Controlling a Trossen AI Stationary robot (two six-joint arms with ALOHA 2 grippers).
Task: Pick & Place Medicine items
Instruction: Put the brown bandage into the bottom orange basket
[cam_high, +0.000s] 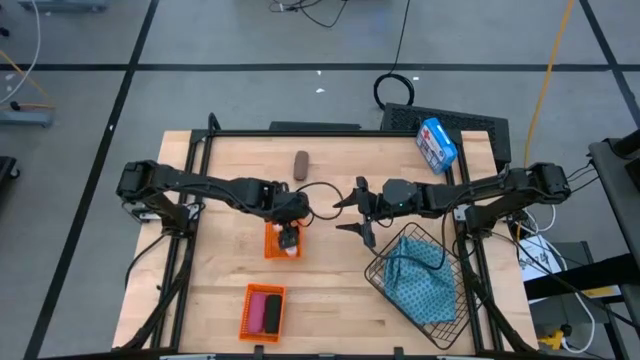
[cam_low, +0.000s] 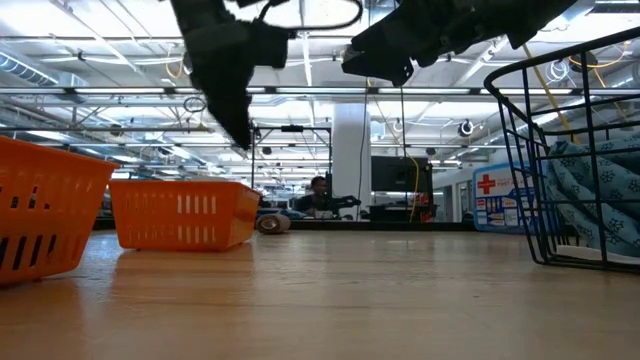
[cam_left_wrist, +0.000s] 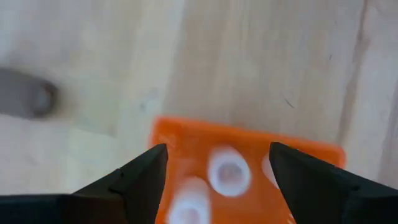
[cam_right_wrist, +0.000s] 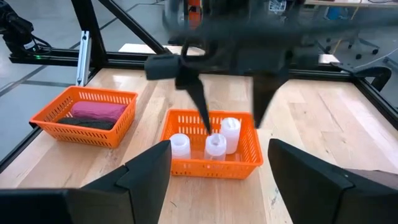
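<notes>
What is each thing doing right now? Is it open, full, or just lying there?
Left gripper: open, above the vial basket.
Right gripper: open, empty.
Vial basket: holds three white vials.
Other orange basket: holds pink cylinder, black cylinder.
Brown cylinder: lying on the table.

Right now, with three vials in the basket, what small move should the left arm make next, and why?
Probably lift the left gripper clear of the orange basket: its jaws are open, three white vials sit inside, and the brown cylinder lies loose on the table.
</notes>
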